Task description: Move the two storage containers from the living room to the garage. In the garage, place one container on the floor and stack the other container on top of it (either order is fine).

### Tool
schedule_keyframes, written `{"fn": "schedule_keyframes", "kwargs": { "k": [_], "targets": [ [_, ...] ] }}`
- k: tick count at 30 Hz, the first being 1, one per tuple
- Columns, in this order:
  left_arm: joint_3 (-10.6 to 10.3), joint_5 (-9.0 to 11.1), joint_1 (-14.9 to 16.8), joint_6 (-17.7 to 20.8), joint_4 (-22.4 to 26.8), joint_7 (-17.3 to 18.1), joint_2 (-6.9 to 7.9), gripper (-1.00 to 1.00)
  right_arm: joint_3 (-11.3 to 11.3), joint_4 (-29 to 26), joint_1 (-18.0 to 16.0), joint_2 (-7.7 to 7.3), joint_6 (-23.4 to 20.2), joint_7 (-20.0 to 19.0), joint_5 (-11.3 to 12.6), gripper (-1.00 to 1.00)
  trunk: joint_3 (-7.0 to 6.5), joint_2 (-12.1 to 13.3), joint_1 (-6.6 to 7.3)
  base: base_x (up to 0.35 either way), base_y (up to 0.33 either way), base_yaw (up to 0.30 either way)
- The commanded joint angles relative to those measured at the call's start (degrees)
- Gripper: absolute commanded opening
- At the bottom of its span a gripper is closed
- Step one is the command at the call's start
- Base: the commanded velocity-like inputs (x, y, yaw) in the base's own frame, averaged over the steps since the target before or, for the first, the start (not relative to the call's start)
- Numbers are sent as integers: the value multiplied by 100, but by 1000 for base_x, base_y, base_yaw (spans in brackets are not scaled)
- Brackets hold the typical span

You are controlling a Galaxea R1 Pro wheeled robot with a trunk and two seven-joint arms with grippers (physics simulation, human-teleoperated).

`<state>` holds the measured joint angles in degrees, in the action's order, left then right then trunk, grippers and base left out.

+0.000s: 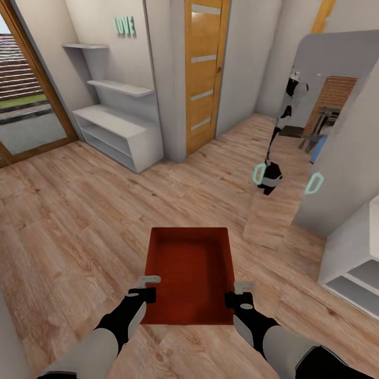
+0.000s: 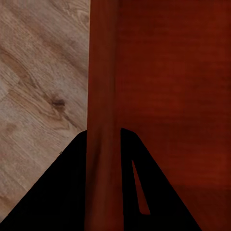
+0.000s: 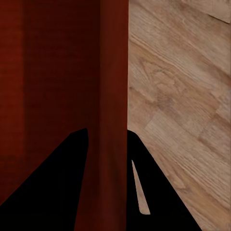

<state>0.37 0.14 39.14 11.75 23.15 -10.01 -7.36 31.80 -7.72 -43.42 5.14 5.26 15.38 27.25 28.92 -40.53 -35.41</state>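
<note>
Here I hold one red-orange storage container (image 1: 192, 271) out in front of me, above the light wood-plank floor (image 1: 79, 226). My left claw (image 1: 149, 287) is closed over its left side wall near the corner closest to me, and in the left wrist view that wall (image 2: 102, 144) runs straight between the two dark fingers (image 2: 62, 192). My right claw (image 1: 241, 292) pinches the right side wall the same way, the wall (image 3: 113, 144) passing between its fingers (image 3: 53, 183). The container sits level, open side up. Ahead stand white shelves (image 1: 118, 126), an orange-brown wooden door (image 1: 204, 68) and, to my right, a mirror (image 1: 310, 142) reflecting me.
</note>
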Motion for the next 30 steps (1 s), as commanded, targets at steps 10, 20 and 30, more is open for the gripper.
{"fn": "schedule_keyframes", "kwargs": {
  "k": [10,20,30],
  "targets": [
    [86,13,6,38,313,-27,51,-100,142,253,1,-4,10,0,61,-100,6,-5,-4,322,0,0],
    [86,13,6,38,313,-27,51,-100,142,253,1,-4,10,0,61,-100,6,-5,-4,322,0,0],
    [86,10,6,38,313,-27,51,-100,142,253,1,-4,10,0,61,-100,6,-5,-4,322,0,0]
  ]
}}
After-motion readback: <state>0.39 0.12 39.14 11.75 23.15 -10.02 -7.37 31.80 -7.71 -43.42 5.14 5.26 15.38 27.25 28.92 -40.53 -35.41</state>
